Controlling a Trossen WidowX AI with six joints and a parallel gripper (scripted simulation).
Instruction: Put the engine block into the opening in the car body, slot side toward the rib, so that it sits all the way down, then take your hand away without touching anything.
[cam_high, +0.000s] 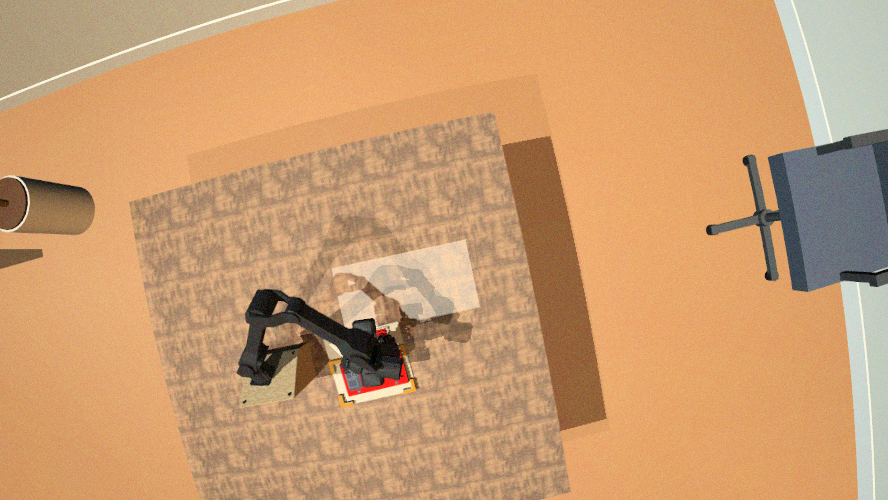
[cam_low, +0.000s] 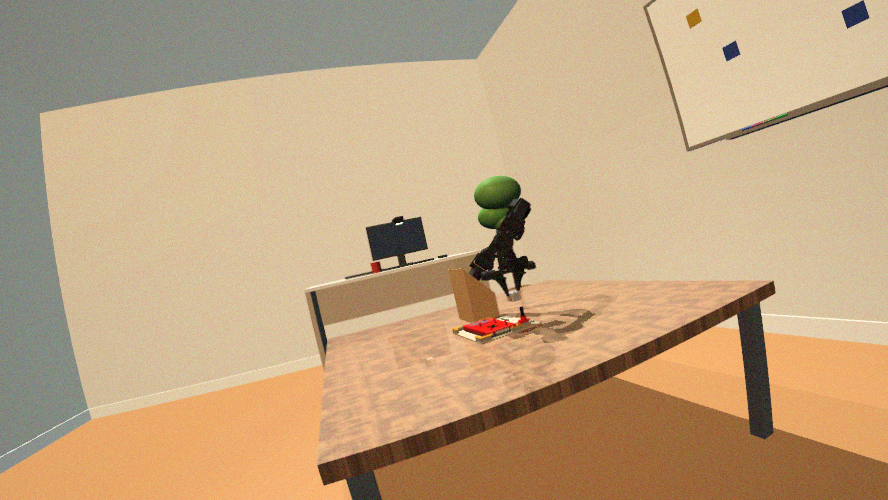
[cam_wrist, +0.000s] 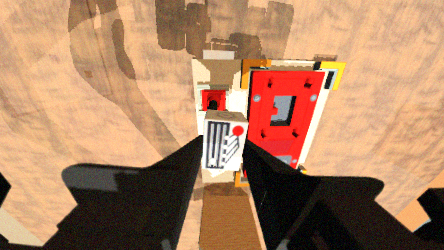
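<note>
The engine block (cam_wrist: 226, 145) (cam_low: 513, 296) is a small whitish-grey block with long dark slots on the left of its top face and a red dot at its upper right in the wrist view. My gripper (cam_wrist: 223, 141) (cam_low: 513, 292) is shut on it and holds it in the air above the board. The red car body (cam_wrist: 306, 115) (cam_low: 481, 327) (cam_high: 386, 387) lies to the right of the block in the wrist view. Its rectangular opening (cam_wrist: 284, 109) shows grey inside, with a small red rib (cam_wrist: 274, 111) at the left edge. In the top view the arm hides the block and the opening.
The car body lies between orange corner brackets (cam_wrist: 340, 70) (cam_high: 408, 388). Beside it, a red mount (cam_wrist: 205, 101) (cam_low: 523, 319) with a black upright lever stands on the white board, close to the held block in the wrist view. A wooden wedge (cam_low: 474, 301) (cam_high: 282, 385) stands near the arm's base.
</note>
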